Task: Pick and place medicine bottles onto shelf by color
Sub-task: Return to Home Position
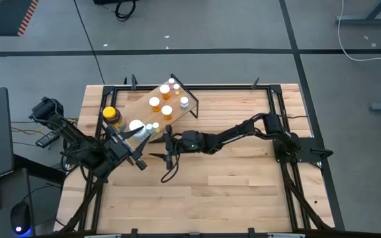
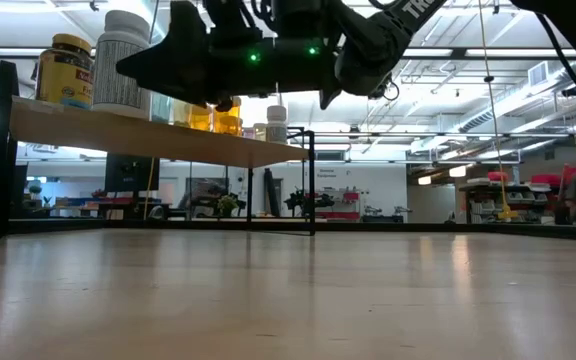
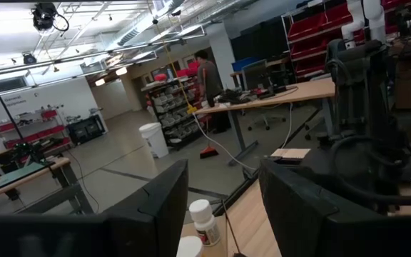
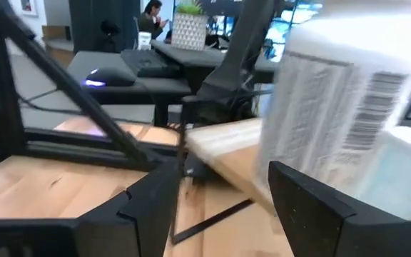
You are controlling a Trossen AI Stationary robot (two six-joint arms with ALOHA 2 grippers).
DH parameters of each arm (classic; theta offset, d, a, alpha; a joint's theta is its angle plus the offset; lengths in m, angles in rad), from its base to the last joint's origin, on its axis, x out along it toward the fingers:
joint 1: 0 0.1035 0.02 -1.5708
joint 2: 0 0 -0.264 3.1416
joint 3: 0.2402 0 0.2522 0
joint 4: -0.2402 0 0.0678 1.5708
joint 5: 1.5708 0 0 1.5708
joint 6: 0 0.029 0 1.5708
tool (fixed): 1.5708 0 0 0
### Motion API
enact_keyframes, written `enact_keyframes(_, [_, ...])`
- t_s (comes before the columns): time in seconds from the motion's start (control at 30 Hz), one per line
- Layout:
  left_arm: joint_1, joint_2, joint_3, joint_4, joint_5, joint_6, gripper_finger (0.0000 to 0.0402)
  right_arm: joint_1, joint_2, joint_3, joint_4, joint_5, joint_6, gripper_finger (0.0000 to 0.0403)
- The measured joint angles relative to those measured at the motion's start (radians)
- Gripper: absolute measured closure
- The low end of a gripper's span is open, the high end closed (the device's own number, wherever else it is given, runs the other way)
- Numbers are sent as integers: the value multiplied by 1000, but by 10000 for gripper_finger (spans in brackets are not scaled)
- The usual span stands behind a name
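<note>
Plywood shelf (image 1: 139,100) carries the amber jar (image 1: 111,116) and white bottle (image 1: 136,125) at its end nearest the left arm, with orange vials (image 1: 154,102) mid-board. The right gripper (image 1: 164,146) hangs just in front of the shelf, fingers spread, empty. The left gripper (image 1: 139,149) is beside it, also spread and empty. The containers look light, stiff and slick; grip each round the body, under the cap.

Grey floor (image 1: 210,26) surrounds the table (image 1: 237,192); ceiling strip lights (image 3: 120,71) and red storage racks (image 3: 320,28) beyond.

Tabletop (image 1: 237,188) open near, right; shelf (image 1: 138,103), bottles (image 1: 154,102) block far left; left hand (image 1: 140,147), right hand (image 1: 163,143) crowd alongside.
</note>
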Motion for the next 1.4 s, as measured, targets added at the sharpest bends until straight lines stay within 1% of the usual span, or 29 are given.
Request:
enact_keyframes(0.07, [-13,0,0,0,-12,3,220,13,0,0,-31,2,-4,173])
enact_keyframes(0.13, [-42,0,0,0,-42,10,219,24,0,0,-96,27,-12,173])
enact_keyframes(0.23, [-118,-3,0,-1,-81,10,219,36,-5,0,-210,77,-34,173])
enact_keyframes(0.3, [-176,-7,0,1,-99,2,222,38,-15,0,-289,79,-29,174])
enact_keyframes(0.4, [-242,-6,-1,-22,-101,-54,228,38,-40,-14,-401,55,12,177])
enact_keyframes(0.47, [-274,-7,-12,-89,-105,-118,232,40,-71,-47,-453,52,36,181])
enact_keyframes(0.53, [-306,-6,-32,-175,-109,-196,239,40,-120,-110,-459,61,65,187])
enact_keyframes(0.6, [-347,-6,-62,-229,-122,-280,247,37,-187,-193,-440,88,81,196])
enact_keyframes(0.73, [-439,-11,-145,-223,-120,-397,276,31,-360,-404,-336,168,106,215])
enact_keyframes(0.87, [-496,-61,-214,-188,-117,-429,315,24,-557,-626,-257,247,147,232])
enact_keyframes(0.93, [-504,-94,-236,-190,-89,-430,337,16,-655,-723,-237,273,171,239])
enact_keyframes(1.07, [-511,-169,-285,-187,32,-421,375,-1,-827,-882,-226,323,207,249])
enact_keyframes(1.13, [-530,-210,-319,-190,93,-426,392,-15,-903,-949,-219,334,217,255])
enact_keyframes(1.23, [-560,-264,-386,-188,158,-474,396,-41,-1014,-1043,-198,335,237,268])
enact_keyframes(1.3, [-577,-293,-430,-188,165,-519,395,-59,-1083,-1109,-170,324,252,279])
enact_keyframes(1.4, [-584,-323,-484,-187,151,-576,397,-87,-1167,-1202,-111,270,261,297])
